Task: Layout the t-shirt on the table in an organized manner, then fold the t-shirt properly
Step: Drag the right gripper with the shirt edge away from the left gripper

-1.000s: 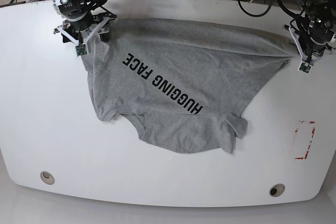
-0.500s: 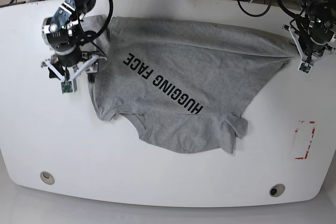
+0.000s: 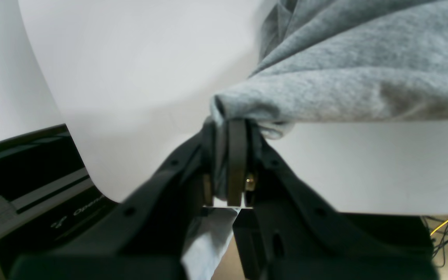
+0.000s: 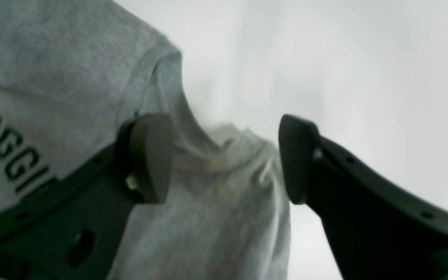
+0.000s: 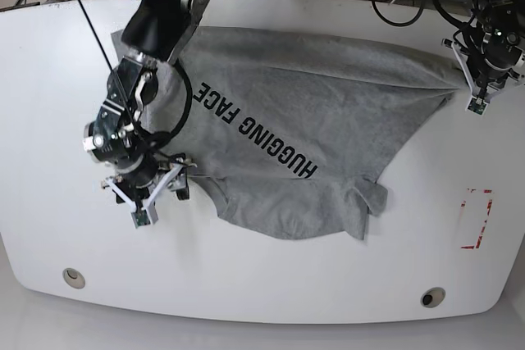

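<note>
Hovering at the near-left of the table [image 5: 49, 227], the right gripper [image 5: 148, 190] has its jaws spread wide and holds nothing, poised over a sleeve edge of the t-shirt [image 5: 303, 120]. We're in the laying-out step, I'd say; no fold has begun. The grey shirt sprawls across the middle of the tabletop, black lettering up, skewed and bunched along its lower edge. Next move, by my reckoning: drop those open jaws onto the sleeve hem, pinch, and draw it outward while the far corner stays anchored. Over at the far right, the left gripper [image 5: 482, 92] is clamped tight on a gathered corner of cloth. Hard to make out: which layers it pinches, and whether the right fingertips [image 4: 152, 155] touch fabric.
</note>
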`<action>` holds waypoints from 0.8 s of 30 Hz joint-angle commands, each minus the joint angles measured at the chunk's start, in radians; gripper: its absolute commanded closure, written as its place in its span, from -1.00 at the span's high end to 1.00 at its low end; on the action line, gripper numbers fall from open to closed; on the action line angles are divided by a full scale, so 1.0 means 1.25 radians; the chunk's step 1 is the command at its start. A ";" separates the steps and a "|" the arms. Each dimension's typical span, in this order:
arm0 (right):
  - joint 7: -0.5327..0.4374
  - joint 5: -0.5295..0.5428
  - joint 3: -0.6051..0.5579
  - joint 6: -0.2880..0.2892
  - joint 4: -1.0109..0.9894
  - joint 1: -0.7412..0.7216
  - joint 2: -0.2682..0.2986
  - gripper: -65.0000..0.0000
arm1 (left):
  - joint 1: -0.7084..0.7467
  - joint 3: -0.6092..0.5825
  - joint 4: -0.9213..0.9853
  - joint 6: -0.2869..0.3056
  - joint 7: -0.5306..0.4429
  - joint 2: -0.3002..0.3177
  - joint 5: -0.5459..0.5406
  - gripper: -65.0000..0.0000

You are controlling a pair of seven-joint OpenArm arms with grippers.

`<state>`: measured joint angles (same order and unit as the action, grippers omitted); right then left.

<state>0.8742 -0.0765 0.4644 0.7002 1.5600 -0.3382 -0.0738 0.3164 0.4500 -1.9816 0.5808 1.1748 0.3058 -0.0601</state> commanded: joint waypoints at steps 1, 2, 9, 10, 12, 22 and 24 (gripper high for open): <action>-0.038 0.015 -0.008 -0.002 -0.112 -0.082 0.015 0.24 | -0.003 0.005 -0.012 -0.002 -0.009 0.013 0.004 -1.00; -0.057 0.015 -0.008 -0.002 -0.154 -0.106 0.020 0.24 | -0.003 0.005 -0.012 -0.002 -0.009 0.013 0.004 -1.00; -0.166 0.014 -0.008 -0.002 -0.383 -0.209 0.044 0.25 | -0.003 0.005 -0.012 -0.002 -0.009 0.013 0.004 -1.00; -0.188 0.014 -0.008 -0.002 -0.426 -0.226 0.047 0.25 | -0.003 0.005 -0.012 -0.002 -0.009 0.013 0.004 -1.00; -0.219 0.014 -0.008 -0.002 -0.495 -0.247 0.055 0.26 | -0.003 0.005 -0.012 -0.002 -0.009 0.013 0.004 -1.00; -0.419 0.014 -0.008 -0.005 -0.808 -0.312 0.088 0.26 | -0.006 0.004 -0.014 -0.002 -0.009 0.013 0.004 -1.00; -0.462 0.013 -0.009 -0.026 -0.844 -0.312 0.094 0.26 | -0.006 0.004 -0.014 -0.002 -0.009 0.013 0.004 -1.00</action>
<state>0.3794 -0.0788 0.4564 0.6880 0.5514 -0.6895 0.0303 0.3157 0.4500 -1.9820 0.5808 1.1709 0.3061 -0.0601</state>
